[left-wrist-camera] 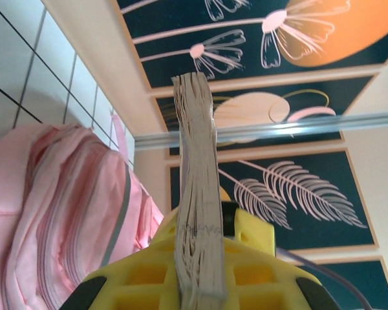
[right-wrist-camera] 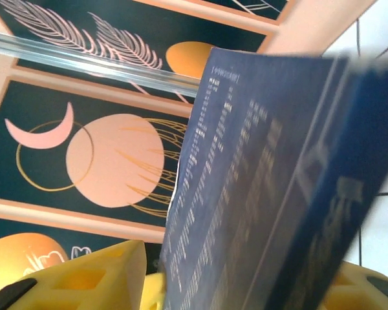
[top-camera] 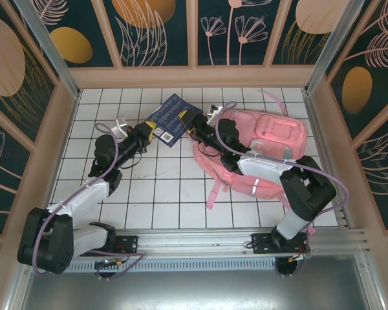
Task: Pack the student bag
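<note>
**A:** Where is the large pink fabric student bag (top-camera: 275, 137)?

**B:** It lies flat on the white gridded bench (top-camera: 149, 194), right of centre, with its straps trailing toward the near edge. The right arm stretches across it.

**A:** And the left arm?

**B:** It reaches diagonally forward from the near-left corner with the forearm low. The left hand (top-camera: 155, 134) is clamped on the near-left corner of a dark blue paperback book (top-camera: 169, 116). In the left wrist view the page block stands edge-on, squeezed between the yellow fingers (left-wrist-camera: 252, 248).

**A:** The right hand?

**B:** The right hand (top-camera: 193, 123) sits at the book's right edge, facing the left hand, with its elbow bent above the bag. Its fingers stand apart. The blue cover passes between them, and one yellow finger (right-wrist-camera: 97, 278) sits clear of it.

**A:** Is the book resting on the bench?

**B:** No, it is held up off the bench. It sits between the two hands, just left of the bag.
</note>
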